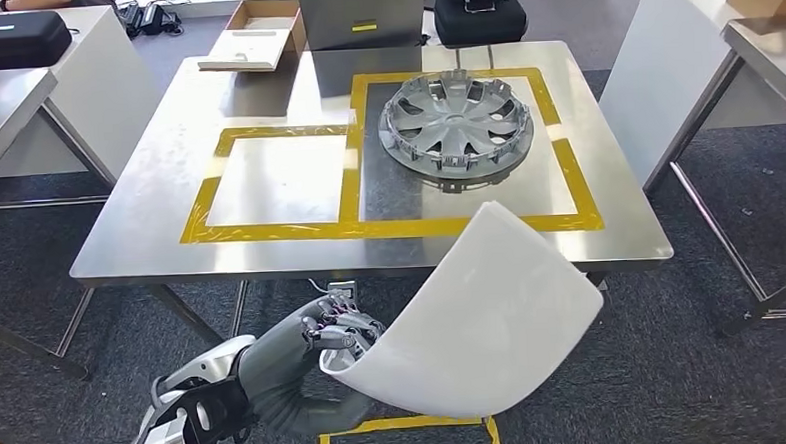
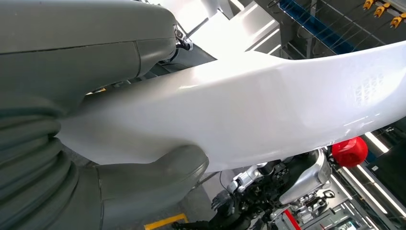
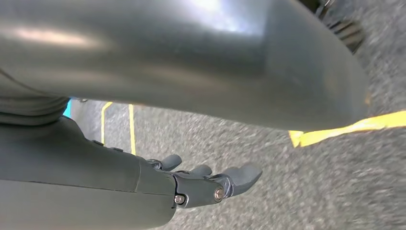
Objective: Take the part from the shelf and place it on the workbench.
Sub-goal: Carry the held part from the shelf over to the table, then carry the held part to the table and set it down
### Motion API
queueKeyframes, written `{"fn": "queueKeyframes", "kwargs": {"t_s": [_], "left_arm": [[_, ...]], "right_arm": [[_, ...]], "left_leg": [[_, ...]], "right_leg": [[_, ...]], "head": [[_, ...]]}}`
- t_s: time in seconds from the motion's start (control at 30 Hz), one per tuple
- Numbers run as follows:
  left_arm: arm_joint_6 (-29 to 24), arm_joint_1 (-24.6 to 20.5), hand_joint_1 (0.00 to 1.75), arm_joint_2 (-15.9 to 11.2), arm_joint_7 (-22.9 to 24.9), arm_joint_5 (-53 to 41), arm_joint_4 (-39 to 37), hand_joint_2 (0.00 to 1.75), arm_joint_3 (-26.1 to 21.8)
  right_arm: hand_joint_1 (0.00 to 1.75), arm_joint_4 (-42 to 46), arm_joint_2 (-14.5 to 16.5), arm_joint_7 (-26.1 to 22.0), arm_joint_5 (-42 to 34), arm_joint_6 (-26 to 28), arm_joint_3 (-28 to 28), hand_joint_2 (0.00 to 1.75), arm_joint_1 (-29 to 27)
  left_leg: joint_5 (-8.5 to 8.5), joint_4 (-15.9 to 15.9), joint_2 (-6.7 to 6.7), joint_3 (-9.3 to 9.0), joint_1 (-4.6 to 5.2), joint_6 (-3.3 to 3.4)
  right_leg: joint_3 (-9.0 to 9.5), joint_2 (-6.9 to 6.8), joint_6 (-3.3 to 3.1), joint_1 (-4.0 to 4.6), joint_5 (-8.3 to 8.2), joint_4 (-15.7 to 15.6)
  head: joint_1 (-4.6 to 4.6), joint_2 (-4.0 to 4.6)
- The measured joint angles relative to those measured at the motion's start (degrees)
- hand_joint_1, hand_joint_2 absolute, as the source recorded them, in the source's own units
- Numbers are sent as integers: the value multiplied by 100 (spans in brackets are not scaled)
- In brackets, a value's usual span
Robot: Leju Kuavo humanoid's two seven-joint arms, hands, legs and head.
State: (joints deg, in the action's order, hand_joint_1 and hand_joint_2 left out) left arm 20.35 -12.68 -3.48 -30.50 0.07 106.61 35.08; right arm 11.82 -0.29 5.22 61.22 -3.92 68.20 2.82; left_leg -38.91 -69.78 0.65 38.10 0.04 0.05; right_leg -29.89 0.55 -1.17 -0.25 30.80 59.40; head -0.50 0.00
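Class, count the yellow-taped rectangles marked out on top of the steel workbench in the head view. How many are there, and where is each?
2. A smaller one on the workbench's left side, nothing on it; a larger one on the right, under the silver wheel cover. The white panel overlaps its near edge.

My left arm (image 1: pixel 192 406) wore a silver-white shell with black gaps near the elbow, and past it a matte grey ribbed cover ran up to my left hand (image 1: pixel 336 330), whose fingers showed bare metal links and thin wiring. Seen from the left wrist, that hand had a thick, smooth grey thumb (image 2: pixel 148 179) and a small bright screw beside its upper shell. My right hand (image 3: pixel 210 184) had dark grey fingers with rounded tips and silver screws at the joints.
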Motion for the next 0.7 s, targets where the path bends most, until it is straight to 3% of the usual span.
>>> {"fn": "queueKeyframes", "kwargs": {"t_s": [0.07,0.1,0.13,0.2,0.23,0.3,0.33,0.4,0.43,0.47,0.5,0.6,0.63,0.7], "left_arm": [[1,45,175,-17,-8,-14,-8,175,-7],[2,64,175,-25,-9,-26,-10,175,-9],[4,71,175,-26,-13,-36,-9,175,-12],[9,56,175,-5,-16,-53,12,175,-15],[11,47,175,7,-19,-52,21,175,-15],[21,42,175,23,-17,-51,31,175,-15],[25,41,175,26,-17,-51,31,175,-15],[27,43,175,29,-17,-51,31,175,-15],[26,44,175,29,-18,-51,31,175,-15],[23,47,175,29,-24,-53,30,175,-15],[17,53,175,29,-44,-54,30,175,-16],[-23,107,175,26,-157,-50,21,175,-48],[-42,136,175,26,-190,-48,25,175,-71],[-106,176,175,28,-259,-64,60,175,-113]], "right_arm": [[0,-1,12,-1,1,-11,-1,0,4],[0,-1,17,-1,1,-15,-1,0,7],[0,-1,22,-2,1,-18,-1,0,14],[0,1,19,-1,0,-25,-1,0,31],[0,1,18,-3,0,-29,-1,0,44],[0,2,16,-7,3,-37,-1,0,65],[0,2,16,-11,10,-38,-1,0,62],[0,2,14,-20,26,-39,-1,0,42],[0,2,14,-24,32,-39,-1,0,33],[0,2,14,-29,34,-39,-1,0,26],[0,2,14,-34,36,-39,-1,0,20],[0,2,1,-43,43,-41,-2,0,-19],[0,2,-6,-43,50,-43,-3,0,-26],[0,2,-13,-50,80,-45,-6,0,-6]], "left_leg": [[875,573,-3,67,35,44],[1214,745,-2,65,49,60],[1359,828,0,47,56,79],[1320,876,12,-105,37,143],[1282,920,13,-192,23,175],[1187,1012,11,-385,0,216],[1124,1047,9,-480,-2,227],[974,1094,21,-691,-5,227],[892,1108,28,-811,-6,222],[806,1116,33,-938,-6,215],[715,1122,34,-1062,-4,205],[422,1105,60,-1338,18,133],[356,1089,71,-1404,26,95],[339,1036,71,-1477,31,17]], "right_leg": [[183,22,43,13,184,15],[255,32,76,21,268,5],[331,43,117,32,303,22],[327,41,194,35,238,178],[211,30,226,34,132,412],[-246,2,275,17,53,1054],[-512,-6,297,9,161,1341],[-941,-13,336,-9,573,1587],[-1068,-17,344,-13,722,1524],[-1131,-20,337,-15,725,1335],[-1153,-22,314,-12,511,1045],[-1187,-16,206,34,-721,193],[-1178,-10,168,46,-919,92],[-1060,-9,84,45,-887,69]], "head": [[-11,0],[-16,0],[-19,0],[-22,0],[-17,0],[2,0],[12,0],[24,0],[29,0],[34,0],[40,0],[61,0],[63,0],[61,0]]}}
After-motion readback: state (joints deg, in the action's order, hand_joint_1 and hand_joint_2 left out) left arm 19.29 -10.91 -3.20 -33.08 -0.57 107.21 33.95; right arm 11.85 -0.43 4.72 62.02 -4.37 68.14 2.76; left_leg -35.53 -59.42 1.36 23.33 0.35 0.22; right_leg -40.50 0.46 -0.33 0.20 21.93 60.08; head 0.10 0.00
